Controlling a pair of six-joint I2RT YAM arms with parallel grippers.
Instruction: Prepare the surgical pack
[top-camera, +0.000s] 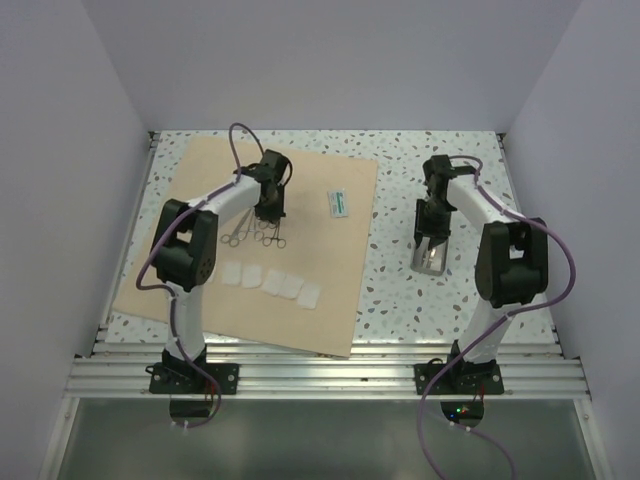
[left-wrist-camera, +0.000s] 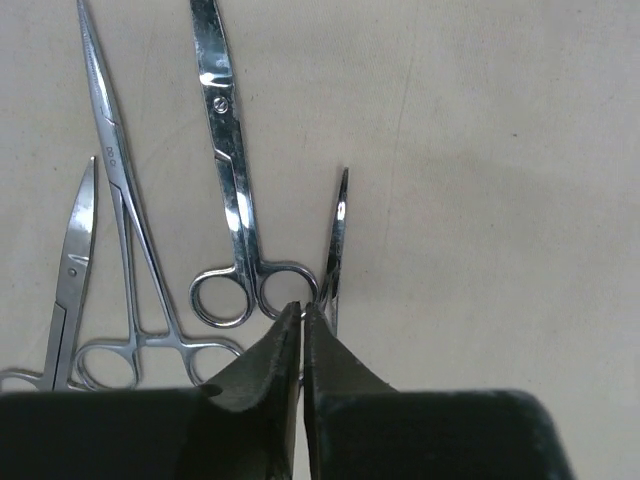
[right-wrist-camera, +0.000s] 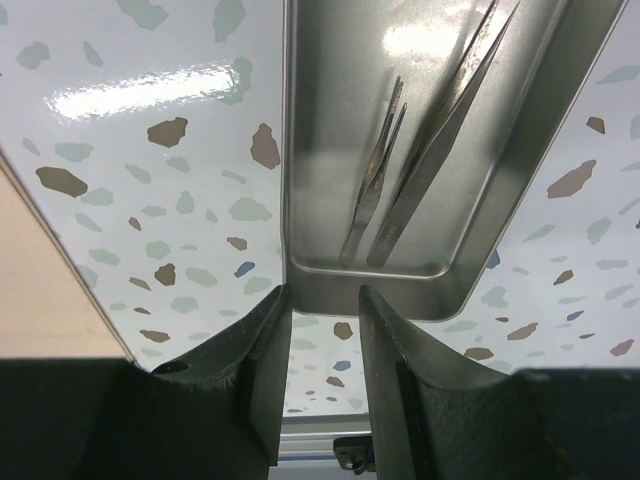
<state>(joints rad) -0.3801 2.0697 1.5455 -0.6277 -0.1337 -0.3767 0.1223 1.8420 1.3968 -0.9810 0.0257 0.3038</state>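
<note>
On the left half of the speckled white tabletop (top-camera: 440, 160) lies the big tan-beige square wrap sheet (top-camera: 330, 300), spread flat and turned slightly. Its far left corner comes close to the back wall, and its near right corner reaches the aluminium rail (top-camera: 330, 375) along the table's front edge. Steel ring-handled instruments (top-camera: 235, 237) lie side by side at the middle of the sheet. A row of six white gauze squares (top-camera: 275, 282), the leftmost mostly hidden by the left arm, lies nearer the rail with bare sheet around it, and a small white-and-green packet (top-camera: 338, 203) sits alone near the sheet's right edge.

The left gripper (left-wrist-camera: 302, 318) hangs low over the instruments, its fingers pressed together. A slim steel instrument (left-wrist-camera: 338, 230) runs on beneath the fingers, next to the ring handles of the steel scissors (left-wrist-camera: 232, 200). Whether it is pinched cannot be told.

The small rectangular steel tray (right-wrist-camera: 330, 120) stands on bare tabletop well apart from the sheet's right edge, with open surface on both sides. Two slim steel tweezers (right-wrist-camera: 375, 190) lie lengthwise in it. The right gripper (right-wrist-camera: 318, 320) has its fingers apart, over the tray's inside; contact cannot be told.
</note>
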